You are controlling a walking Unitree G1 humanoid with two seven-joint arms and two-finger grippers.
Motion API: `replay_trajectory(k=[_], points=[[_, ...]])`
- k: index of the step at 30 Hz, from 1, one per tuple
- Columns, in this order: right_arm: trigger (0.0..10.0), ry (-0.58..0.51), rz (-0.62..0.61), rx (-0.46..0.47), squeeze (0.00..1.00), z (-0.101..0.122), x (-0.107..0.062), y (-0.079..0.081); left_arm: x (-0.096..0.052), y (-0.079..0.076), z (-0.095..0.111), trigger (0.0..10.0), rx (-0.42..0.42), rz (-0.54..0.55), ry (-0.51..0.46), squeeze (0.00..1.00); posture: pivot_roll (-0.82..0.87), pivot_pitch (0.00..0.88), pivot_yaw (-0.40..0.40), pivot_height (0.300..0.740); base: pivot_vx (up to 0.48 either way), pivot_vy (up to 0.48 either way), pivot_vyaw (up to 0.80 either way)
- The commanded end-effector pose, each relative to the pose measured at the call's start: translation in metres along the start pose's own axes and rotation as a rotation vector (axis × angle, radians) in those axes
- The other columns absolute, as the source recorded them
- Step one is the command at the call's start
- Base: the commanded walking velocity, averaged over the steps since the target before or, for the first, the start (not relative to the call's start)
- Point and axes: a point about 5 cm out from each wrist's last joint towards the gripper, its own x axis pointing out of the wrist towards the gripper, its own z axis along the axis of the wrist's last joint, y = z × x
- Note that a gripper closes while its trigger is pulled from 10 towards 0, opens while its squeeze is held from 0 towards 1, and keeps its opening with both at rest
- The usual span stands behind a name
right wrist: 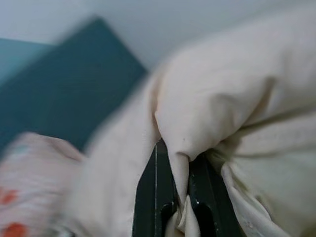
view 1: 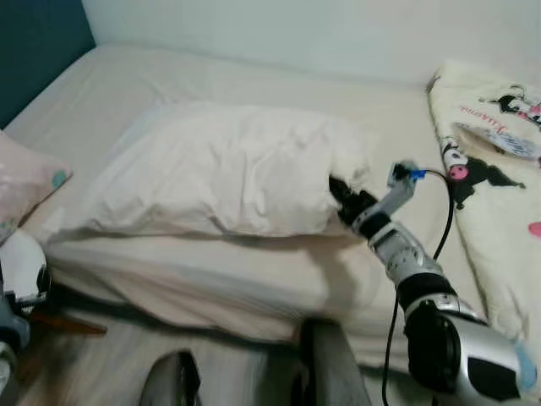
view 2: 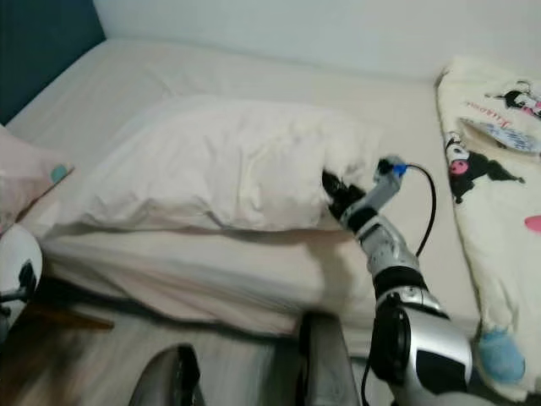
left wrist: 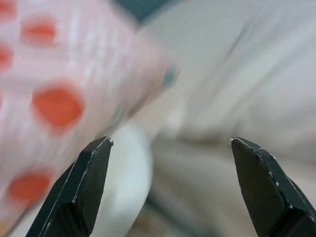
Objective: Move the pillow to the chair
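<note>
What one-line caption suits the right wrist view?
Right gripper pinches a fold of the cream pillow between its black fingers.

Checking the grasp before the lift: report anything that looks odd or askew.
Nothing damaged. The right gripper pinches only a bunched fold at the pillow corner, so it may sag. The left gripper is open beside the bed.

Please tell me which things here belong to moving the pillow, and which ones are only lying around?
For the job:
- white pillow, on the bed
- right claw, pinching a fold of the pillow
- left claw, open, moving

Just lying about:
- cartoon-print blanket
- pink spotted cushion
- bed
</note>
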Motion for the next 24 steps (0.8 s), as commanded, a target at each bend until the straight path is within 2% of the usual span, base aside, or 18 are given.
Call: replay_trajectory(k=[1,5,7,8,9,10,11,12,14,16,17,18,19,21,22,23,24], points=[[0.0,-0.05,0.101,-0.024,0.0,0.019,0.012,0.017,-0.001,-0.006,0.008,10.0,-0.036,-0.012,-0.029,0.0,0.07,0.0,-0.074,0.548,0.0,0.0,0.0],[0.0,-0.113,0.163,-0.041,0.0,0.045,0.022,0.032,0.005,-0.028,0.023,10.0,-0.134,-0.06,-0.077,0.0,0.05,0.0,-0.082,0.568,0.0,0.0,0.0],[0.0,-0.116,0.233,-0.097,0.0,0.053,0.028,0.048,0.004,-0.057,0.027,10.0,-0.18,-0.144,-0.088,0.0,0.04,0.0,-0.093,0.577,0.0,0.0,0.0],[0.0,-0.115,0.255,-0.114,0.0,0.055,0.03,0.053,0.003,-0.066,0.028,10.0,-0.187,-0.172,-0.091,0.0,0.04,0.0,-0.093,0.582,0.0,0.0,0.0],[0.0,-0.115,0.255,-0.114,0.0,0.055,0.03,0.053,0.003,-0.066,0.028,10.0,-0.187,-0.172,-0.091,0.0,0.04,0.0,-0.093,0.582,0.0,0.0,0.0],[0.0,-0.11,0.278,-0.117,0.0,0.053,0.031,0.059,0.0,-0.083,0.029,10.0,-0.186,-0.22,-0.091,0.0,0.03,0.0,-0.097,0.592,0.0,0.0,0.0],[0.0,-0.086,0.279,-0.117,0.0,0.042,0.03,0.06,-0.003,-0.091,0.025,10.0,-0.203,-0.24,-0.074,0.0,0.02,0.0,-0.099,0.597,0.0,0.0,0.0],[0.0,-0.086,0.279,-0.117,0.0,0.042,0.03,0.06,-0.003,-0.091,0.025,10.0,-0.203,-0.24,-0.074,0.0,0.02,0.0,-0.099,0.597,0.0,0.0,0.0],[0.0,-0.039,0.283,-0.1,0.0,0.021,0.026,0.061,-0.007,-0.104,0.018,10.0,-0.229,-0.268,-0.042,0.0,0.03,0.0,-0.105,0.606,0.0,0.0,0.0],[0.0,-0.023,0.285,-0.09,0.0,0.014,0.024,0.062,-0.008,-0.108,0.015,10.0,-0.233,-0.276,-0.032,0.0,0.03,0.0,-0.105,0.611,0.0,0.0,0.0],[0.0,0.026,0.307,-0.089,0.0,-0.006,0.016,0.067,-0.014,-0.117,0.01,10.0,-0.205,-0.306,-0.015,0.0,0.02,0.0,-0.104,0.621,0.0,0.0,0.0],[0.0,0.026,0.307,-0.089,0.0,-0.006,0.016,0.067,-0.014,-0.117,0.01,10.0,-0.205,-0.306,-0.015,0.0,0.02,0.0,-0.104,0.621,0.0,0.0,0.0],[0.0,0.094,0.345,-0.101,0.0,-0.036,-0.002,0.077,-0.026,-0.128,0.003,10.0,-0.171,-0.352,0.005,0.0,0.02,0.0,-0.104,0.631,0.0,0.0,0.0],[0.0,0.129,0.347,-0.1,0.0,-0.049,-0.013,0.08,-0.031,-0.133,-0.001,10.0,-0.166,-0.366,0.017,0.0,0.02,0.0,-0.1,0.64,0.0,0.0,0.0],[0.0,0.129,0.347,-0.1,0.0,-0.049,-0.013,0.08,-0.031,-0.133,-0.001,10.0,-0.166,-0.366,0.017,0.0,0.02,0.0,-0.1,0.64,0.0,0.0,0.0],[0.0,0.153,0.326,-0.084,0.0,-0.058,-0.023,0.078,-0.033,-0.134,-0.004,10.0,-0.167,-0.367,0.027,0.0,0.01,0.0,-0.093,0.65,0.0,0.0,0.0],[0.0,0.153,0.326,-0.084,0.0,-0.058,-0.023,0.078,-0.033,-0.134,-0.004,10.0,-0.167,-0.367,0.027,0.0,0.01,0.0,-0.093,0.65,0.0,0.0,0.0]])
